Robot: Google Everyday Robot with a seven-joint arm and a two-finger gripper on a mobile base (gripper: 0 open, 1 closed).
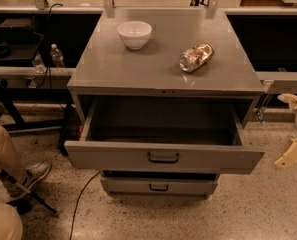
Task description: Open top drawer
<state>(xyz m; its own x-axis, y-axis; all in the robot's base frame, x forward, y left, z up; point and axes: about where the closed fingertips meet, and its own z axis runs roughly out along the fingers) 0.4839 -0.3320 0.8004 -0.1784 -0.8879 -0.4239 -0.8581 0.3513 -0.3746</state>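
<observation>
Drawer pulled out, gripper off to the cabinet's right

The top drawer (pixel 113 156) stands pulled well out of the grey cabinet (pixel 158 74), its inside bare and its dark handle (pixel 163 157) in the middle of the front panel. The gripper (pixel 285 130) hangs low beside the cabinet's right side, near the drawer's right front corner but not touching it. Its two pale fingers (pixel 291 100) are spread wide, one above the other, and hold nothing. Only its tip shows at the picture's edge, and the arm behind it is out of sight. On the cabinet top a white bowl (pixel 134 34) sits at the back left and a can (pixel 196 57) lies on its side to the right. A lower drawer (pixel 159 186) sits under the open one.
</observation>
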